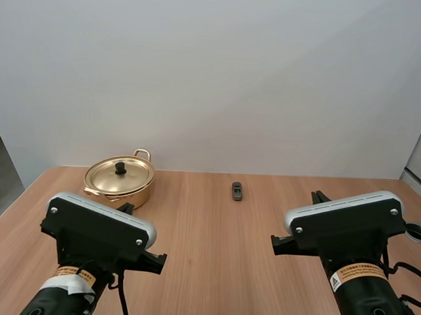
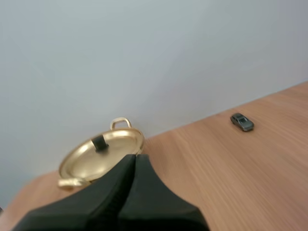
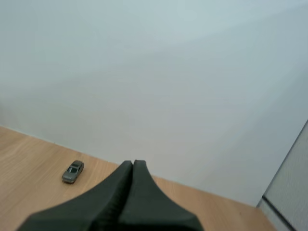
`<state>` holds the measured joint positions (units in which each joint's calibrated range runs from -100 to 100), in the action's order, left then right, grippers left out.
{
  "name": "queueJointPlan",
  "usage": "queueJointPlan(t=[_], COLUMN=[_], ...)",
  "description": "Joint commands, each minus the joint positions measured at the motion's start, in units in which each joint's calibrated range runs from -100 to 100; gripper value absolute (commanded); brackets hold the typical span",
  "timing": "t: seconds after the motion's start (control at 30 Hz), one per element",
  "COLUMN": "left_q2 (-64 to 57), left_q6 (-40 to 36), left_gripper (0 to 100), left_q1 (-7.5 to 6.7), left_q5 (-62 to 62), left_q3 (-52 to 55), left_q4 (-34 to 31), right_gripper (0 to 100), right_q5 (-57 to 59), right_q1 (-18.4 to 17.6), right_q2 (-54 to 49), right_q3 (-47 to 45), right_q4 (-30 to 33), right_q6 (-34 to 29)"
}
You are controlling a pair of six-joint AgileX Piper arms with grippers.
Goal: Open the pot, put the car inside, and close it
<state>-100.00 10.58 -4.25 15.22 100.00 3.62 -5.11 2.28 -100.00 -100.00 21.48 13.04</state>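
Note:
A gold pot with two loop handles stands at the table's back left, its lid on and closed, a black knob on top. A small dark grey toy car rests on the wood near the back middle. In the left wrist view my left gripper is shut on nothing, well short of the pot, with the car far off to the side. My right gripper is shut too, empty, and the car lies ahead beside it.
The wooden table runs wide between the two arms. A plain white wall stands behind it. A dark ring-shaped fitting sits at the table's right edge.

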Motion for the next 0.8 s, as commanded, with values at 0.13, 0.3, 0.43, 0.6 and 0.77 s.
queueJointPlan(t=[0.13,0.3,0.43,0.6,0.77], left_q2=[0.0,0.0,8.27,29.11,49.8], left_q6=[17.49,11.73,0.01,-21.24,-24.27], left_gripper=[0,0,0,0,0], left_q1=[-0.02,0.62,3.01,7.11,10.63], left_q5=[-19.27,-13.0,1.2,29.03,45.25], left_q3=[-1.77,-11.24,-23.38,-43.77,-65.71], left_q4=[-3.22,10.4,12.95,2.52,-3.62], right_gripper=[0,0,0,0,0], right_q5=[-61.7,-20.92,2.87,39.31,79.43], right_q1=[0.02,0.02,0.02,0.02,0.02], right_q2=[0.0,5.62,20.86,42.43,61.85], right_q3=[0.0,9.31,25.39,58.37,86.73], right_q4=[-15.98,-21.48,-21.81,-22.16,-28.6], right_q6=[3.06,8.75,5.6,6.62,12.37])
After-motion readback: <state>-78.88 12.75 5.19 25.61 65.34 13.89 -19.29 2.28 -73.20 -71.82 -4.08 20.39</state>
